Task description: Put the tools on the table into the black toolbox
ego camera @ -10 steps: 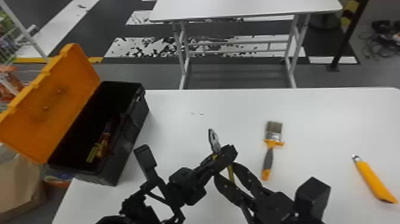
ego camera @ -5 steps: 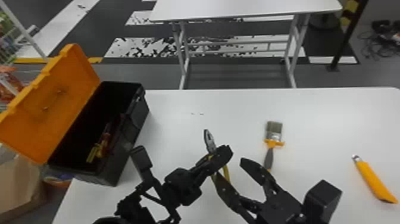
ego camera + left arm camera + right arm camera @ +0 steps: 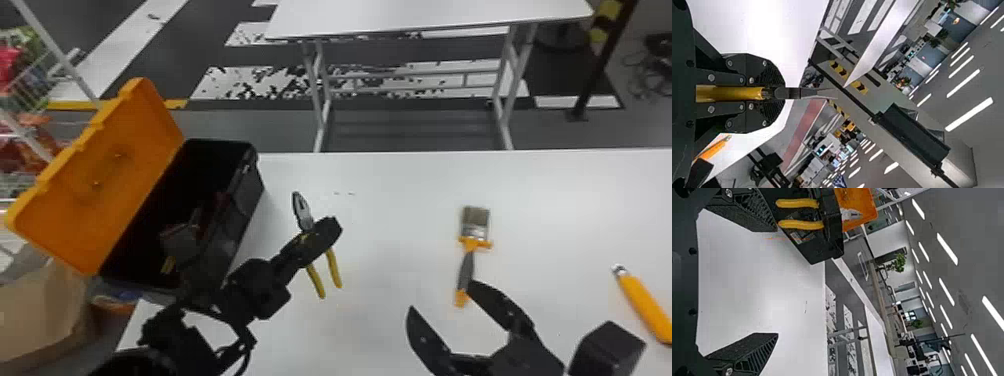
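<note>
1. Surface and room: a smooth white table (image 3: pixel 390 210) stands before me on a grey floor with white stripes, some chipped and speckled.
2. Right gripper (image 3: pixel 440 302): released, its two curved black fingers spread with nothing between them. In the right wrist view I see coarse ridges across the pads (image 3: pixel 756 354).
3. Left gripper (image 3: pixel 317 232): clenched on the pliers (image 3: pixel 303 214), right of the toolbox in the head view. The metal nose points away from me, the yellow handles (image 3: pixel 334 270) towards me. My left wrist view gives the pliers edge-on, a slim line between black plates dotted with screw heads; the right wrist view gives both rounded handles side by side.
4. Utility knife (image 3: pixel 645 307): orange, long-bodied, silver-tipped, lying on the table at far right.
5. Paintbrush (image 3: pixel 467 265): flat on the table, grey-and-orange handle, metal collar, brownish bristles pointing away.
6. Toolbox (image 3: pixel 237 215): black, boxy, on the table at left, orange lid (image 3: pixel 110 175) swung open. Inside, a patch of yellow and dim shapes that I cannot sort out.
7. Second table (image 3: pixel 425 17): white top, pale tubular legs, beyond mine.
8. Far background: the right wrist view adds a leafy plant (image 3: pixel 898 262) and bright ceiling strips (image 3: pixel 947 248).
</note>
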{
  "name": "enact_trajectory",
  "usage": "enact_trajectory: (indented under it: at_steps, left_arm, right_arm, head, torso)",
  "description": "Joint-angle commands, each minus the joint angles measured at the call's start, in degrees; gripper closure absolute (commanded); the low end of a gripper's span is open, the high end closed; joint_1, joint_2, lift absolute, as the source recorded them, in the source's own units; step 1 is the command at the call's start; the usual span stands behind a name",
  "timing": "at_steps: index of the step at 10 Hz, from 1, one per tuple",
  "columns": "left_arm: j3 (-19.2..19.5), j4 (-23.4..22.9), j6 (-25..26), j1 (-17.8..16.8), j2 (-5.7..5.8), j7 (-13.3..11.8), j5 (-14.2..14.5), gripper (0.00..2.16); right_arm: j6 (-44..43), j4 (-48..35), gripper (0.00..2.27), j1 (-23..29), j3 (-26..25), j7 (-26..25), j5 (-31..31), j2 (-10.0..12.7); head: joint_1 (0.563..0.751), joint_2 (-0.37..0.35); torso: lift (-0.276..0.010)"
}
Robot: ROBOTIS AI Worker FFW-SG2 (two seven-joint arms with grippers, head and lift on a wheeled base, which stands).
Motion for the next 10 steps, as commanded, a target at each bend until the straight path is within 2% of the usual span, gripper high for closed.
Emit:
enact_trajectory:
  at_steps: [1,3,5,8,10]
  left_arm:
    - [5.2,-1.6,3.5,-1.8,0.03,0.1,0.1,2.14]
    - [11.0,-1.6,6.7,-4.5,0.12,0.4,0.7,2.14]
    - [14.8,-1.6,8.4,-8.4,0.21,1.6,0.0,2.14]
    - [19.1,0.8,8.2,-12.1,0.74,3.5,-3.4,2.14]
    - [19.8,4.3,7.4,-13.7,0.83,6.0,-8.2,2.14]
  right_arm:
    - [-0.3,0.0,0.08,0.6,-2.6,0.1,-1.8,0.1]
    - [-0.5,0.3,0.08,1.3,-5.5,0.4,-3.9,0.1]
    - [-0.6,0.3,0.08,1.7,-7.1,0.4,-5.0,0.1]
    - [-1.0,0.3,0.08,2.2,-7.4,0.6,-5.8,0.1]
    - [-1.4,0.3,0.09,2.3,-7.8,1.2,-6.5,0.1]
  head:
    - [0.695,0.215]
    - [0.695,0.246]
    - [0.695,0.267]
    - [0.695,0.314]
    - [0.695,0.350]
  torso:
    - [-0.075]
    - [-0.075]
    - [-0.075]
    - [-0.075]
    - [-0.075]
